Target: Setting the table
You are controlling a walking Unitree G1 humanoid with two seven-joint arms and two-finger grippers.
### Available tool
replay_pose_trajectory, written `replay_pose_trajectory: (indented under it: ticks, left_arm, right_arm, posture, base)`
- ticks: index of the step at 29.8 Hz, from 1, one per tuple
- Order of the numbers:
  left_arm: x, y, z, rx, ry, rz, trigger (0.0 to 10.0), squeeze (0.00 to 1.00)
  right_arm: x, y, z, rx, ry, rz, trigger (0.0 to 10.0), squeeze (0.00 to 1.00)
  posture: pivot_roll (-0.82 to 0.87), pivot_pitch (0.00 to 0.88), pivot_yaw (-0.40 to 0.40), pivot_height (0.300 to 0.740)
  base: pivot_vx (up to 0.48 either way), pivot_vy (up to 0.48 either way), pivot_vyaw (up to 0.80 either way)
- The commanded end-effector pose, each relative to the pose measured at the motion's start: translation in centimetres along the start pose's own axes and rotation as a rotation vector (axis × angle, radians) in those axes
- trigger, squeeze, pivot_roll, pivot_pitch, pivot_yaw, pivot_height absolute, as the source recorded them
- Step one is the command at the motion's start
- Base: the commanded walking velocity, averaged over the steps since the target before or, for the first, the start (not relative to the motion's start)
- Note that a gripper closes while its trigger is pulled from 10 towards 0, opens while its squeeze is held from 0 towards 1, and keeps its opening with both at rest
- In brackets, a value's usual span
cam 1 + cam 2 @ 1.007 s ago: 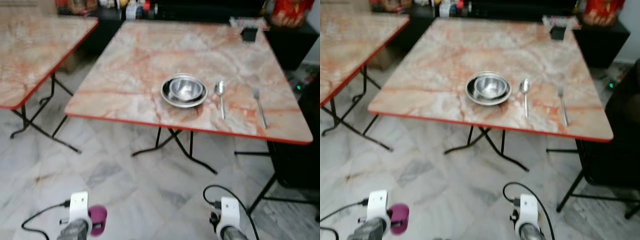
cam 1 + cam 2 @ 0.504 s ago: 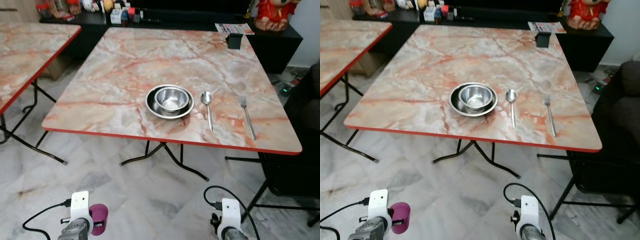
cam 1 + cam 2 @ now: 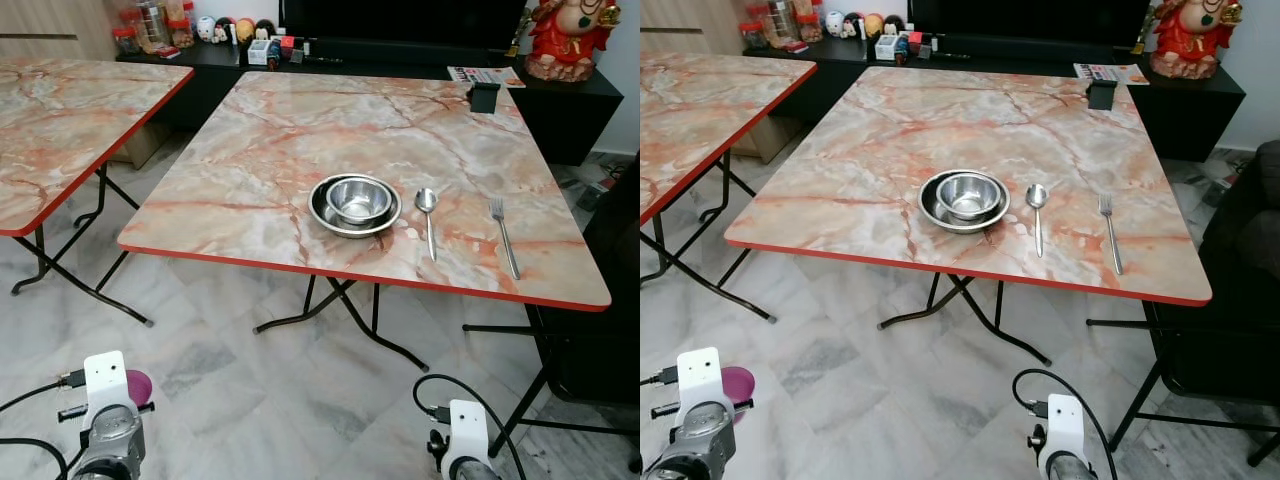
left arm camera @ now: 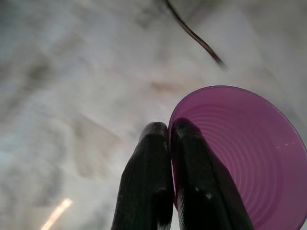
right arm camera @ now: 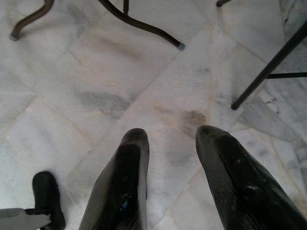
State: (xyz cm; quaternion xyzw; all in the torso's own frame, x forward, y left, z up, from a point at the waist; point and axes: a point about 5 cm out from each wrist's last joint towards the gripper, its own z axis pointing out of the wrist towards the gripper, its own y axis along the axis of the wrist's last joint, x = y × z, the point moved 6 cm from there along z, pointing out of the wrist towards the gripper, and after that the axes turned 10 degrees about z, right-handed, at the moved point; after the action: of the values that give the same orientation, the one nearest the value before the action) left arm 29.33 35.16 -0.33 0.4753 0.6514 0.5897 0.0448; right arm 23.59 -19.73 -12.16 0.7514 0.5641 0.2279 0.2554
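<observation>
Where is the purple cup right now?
The purple cup is pinched by its rim in the left gripper, held low over the marble floor on the robot's left, short of the table with the bowl.

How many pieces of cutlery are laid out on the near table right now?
2. A spoon lies just right of the stacked steel bowls, and a fork lies further right, apart from it, near the table's right edge.
</observation>
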Motion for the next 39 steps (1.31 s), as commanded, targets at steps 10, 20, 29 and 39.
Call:
replay_pose_trajectory:
  ticks: [10,20,29,39]
  left_arm:
    - [6.0,18.4,-0.1,-0.600,0.238,-0.140,10.0,0.00]
    - [-1.3,28.1,-4.5,-0.773,-0.268,-0.415,10.0,0.00]
    - [-4.2,28.2,-4.6,-0.670,-0.393,-0.414,10.0,0.00]
    - [-4.4,28.0,-4.2,-0.599,-0.458,-0.476,10.0,0.00]
  right_arm:
    - [-0.2,-0.3,0.0,0.012,-0.004,0.008,10.0,0.00]
    - [-0.5,0.1,0.0,0.003,-0.011,0.013,10.0,0.00]
    - [-0.8,0.2,0.0,-0.005,-0.027,0.032,10.0,0.00]
    - [-1.4,0.3,0.0,-0.019,-0.062,0.019,10.0,0.00]
  posture:
    - [0.03,0.115,-0.027,0.740]
    - [0.02,0.120,-0.030,0.740]
    - [0.01,0.123,-0.025,0.740]
    - [0.01,0.126,-0.023,0.740]
  base:
    - [0.000,0.000,0.00]
    - [0.000,0.000,0.00]
    - [0.161,0.000,0.00]
    - [0.384,0.000,0.00]
